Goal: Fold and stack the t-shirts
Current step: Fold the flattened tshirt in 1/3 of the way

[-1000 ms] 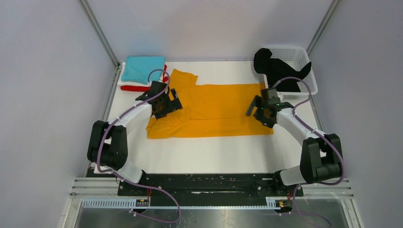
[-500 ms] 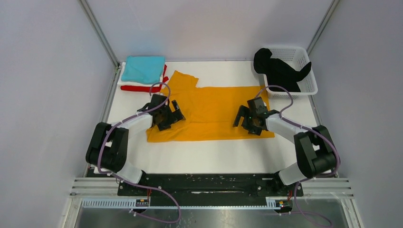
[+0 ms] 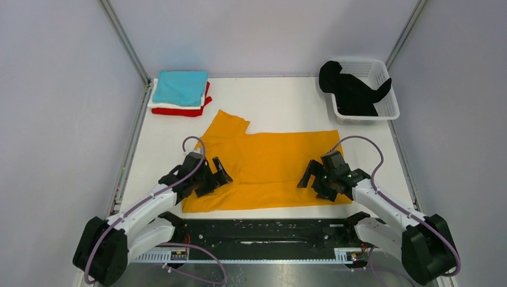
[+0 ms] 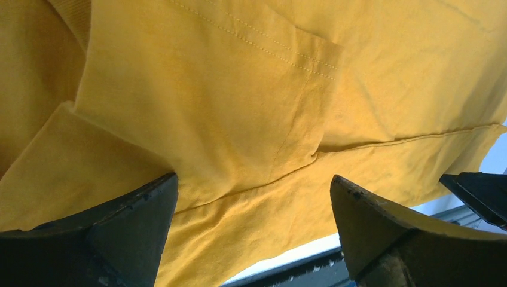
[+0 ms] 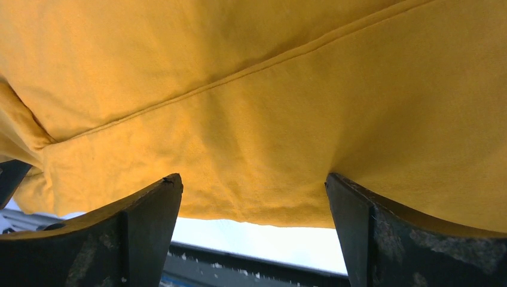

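Both arms pulled back, dragging the mustard-orange cloth t-shirt [image 3: 272,164] nearer; left gripper [image 3: 210,179] and right gripper [image 3: 313,183] gape open, hem just beneath, ready for folding.

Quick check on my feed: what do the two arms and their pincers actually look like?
Both the left arm and the right arm have white links between bulky black joints, and each carries a looping purple cable. The left pincer and right pincer are black, with dark, scuffed, wedge-shaped fingers.
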